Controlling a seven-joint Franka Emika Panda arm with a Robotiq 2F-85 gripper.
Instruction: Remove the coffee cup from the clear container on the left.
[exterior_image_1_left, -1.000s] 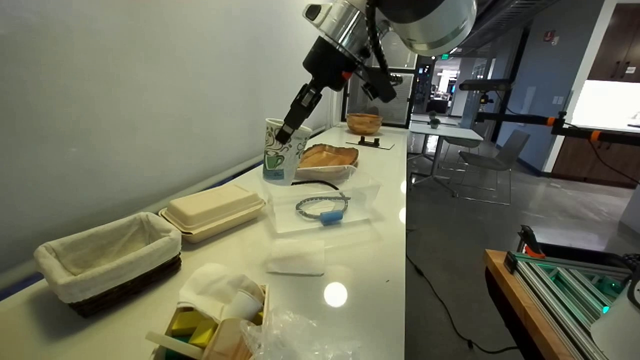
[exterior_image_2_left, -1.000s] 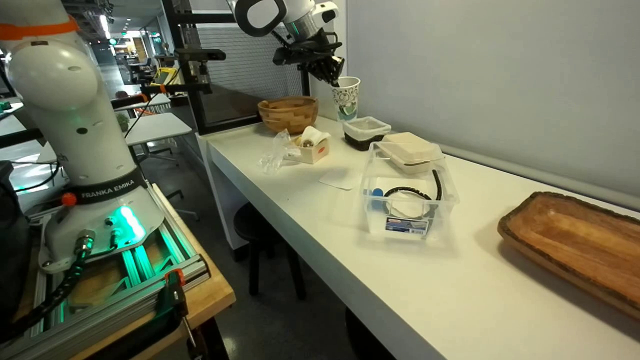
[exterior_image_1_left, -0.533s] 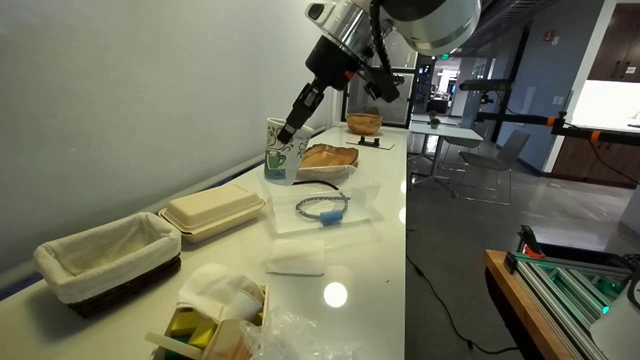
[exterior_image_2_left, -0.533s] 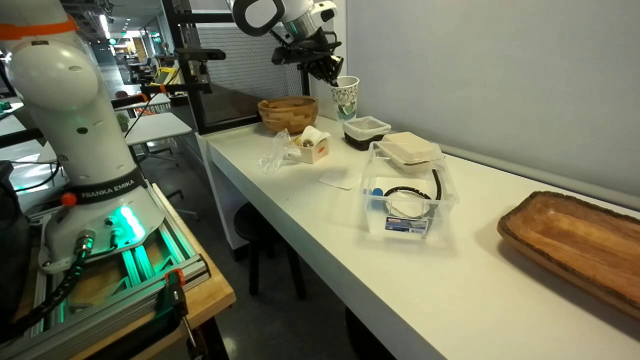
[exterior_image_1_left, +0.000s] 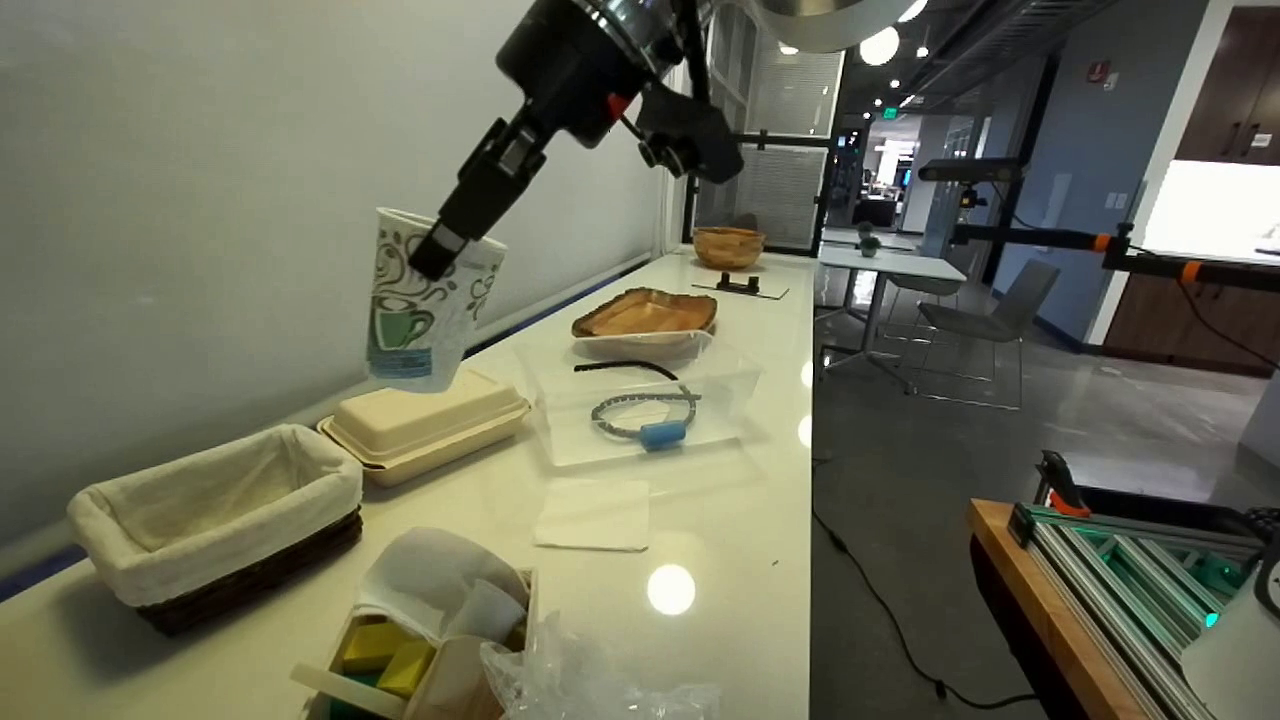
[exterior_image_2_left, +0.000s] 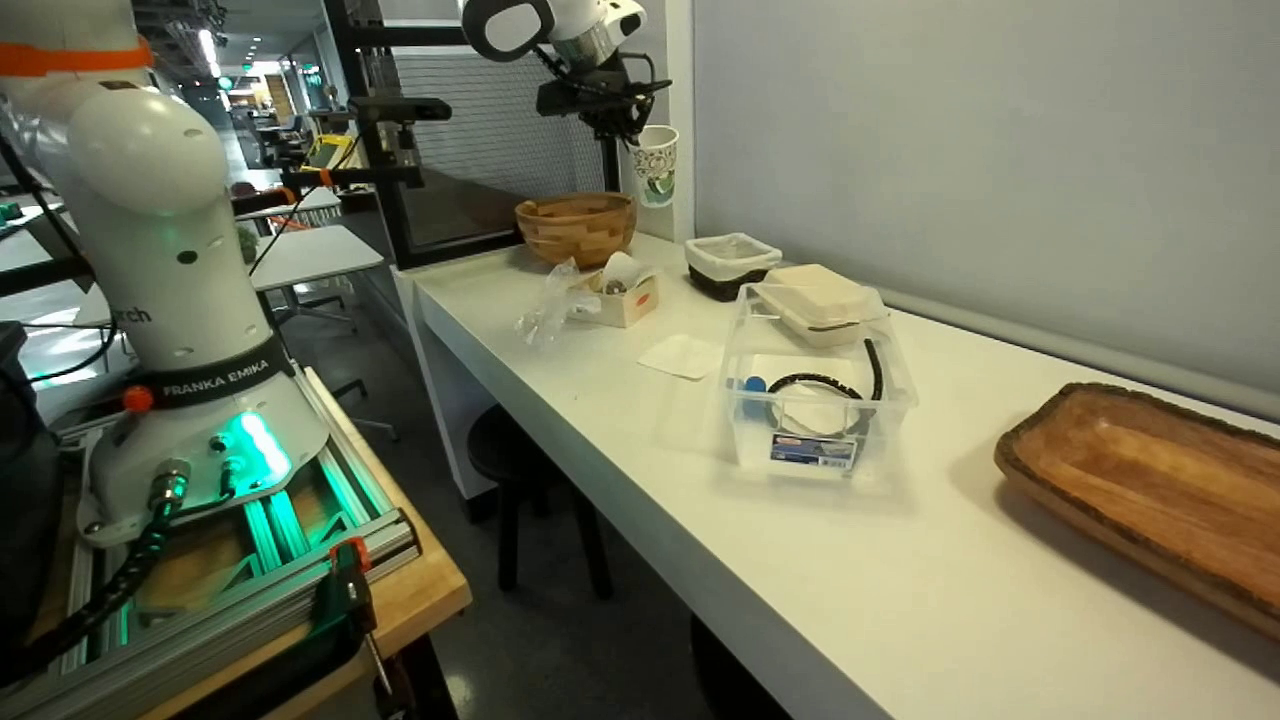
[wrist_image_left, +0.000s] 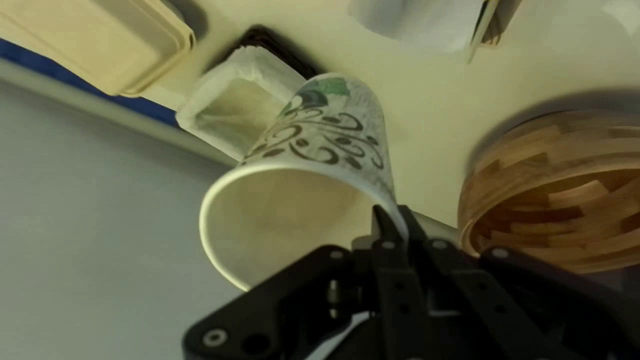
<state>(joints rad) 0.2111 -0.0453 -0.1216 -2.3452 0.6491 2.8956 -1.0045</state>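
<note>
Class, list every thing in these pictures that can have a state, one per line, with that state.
Coffee cup: in the air, mouth up
Gripper: closed on the coffee cup's rim
Clear container: upright, holding a looped black cable
Clamshell box: lid down
Lined basket: uncovered
Small box: open, filled
Wooden bowl: upright
Wooden tray: upright
Plastic bag: crumpled
Base light: lit

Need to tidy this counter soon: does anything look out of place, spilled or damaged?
The crumpled clear plastic wrap lies loose by the crammed box, like discarded packaging, and a pale strip juts past the box's edge. I see no spill or damage. The gripper pinches the patterned paper coffee cup by its rim.
</note>
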